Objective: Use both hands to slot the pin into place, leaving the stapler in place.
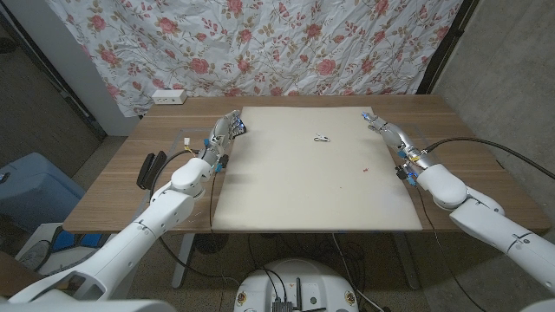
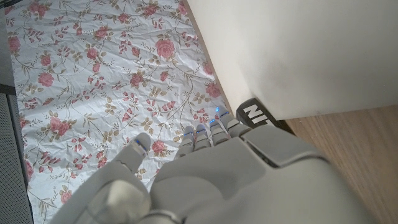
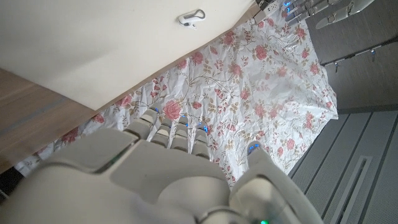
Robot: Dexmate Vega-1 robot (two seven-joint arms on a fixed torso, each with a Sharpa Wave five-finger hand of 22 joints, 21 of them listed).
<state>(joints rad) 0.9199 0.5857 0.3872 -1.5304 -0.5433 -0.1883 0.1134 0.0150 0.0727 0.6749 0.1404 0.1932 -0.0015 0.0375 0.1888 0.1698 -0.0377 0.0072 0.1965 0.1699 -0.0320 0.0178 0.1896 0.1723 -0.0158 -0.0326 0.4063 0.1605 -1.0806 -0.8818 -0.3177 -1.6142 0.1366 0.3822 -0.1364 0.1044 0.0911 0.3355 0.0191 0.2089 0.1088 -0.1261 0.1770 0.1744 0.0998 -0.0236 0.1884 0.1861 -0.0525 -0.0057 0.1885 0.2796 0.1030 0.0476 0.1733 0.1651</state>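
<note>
A flowered cloth (image 1: 260, 43) hangs behind a wooden table (image 1: 121, 182), part of which lies under a cream mat (image 1: 312, 191). A small white pin (image 1: 322, 138) lies on the mat near its far edge, a little right of the middle. The left hand (image 1: 224, 137) stands at the mat's far left corner and the right hand (image 1: 388, 132) at its far right corner; both hold nothing, fingers extended. A black object (image 1: 153, 166) lies near the table's left edge, and a white power strip (image 1: 169, 97) at its far left corner.

Left hand (image 1: 224, 139) and right hand (image 1: 388, 132) wait well apart, fingers extended, holding nothing.
</note>
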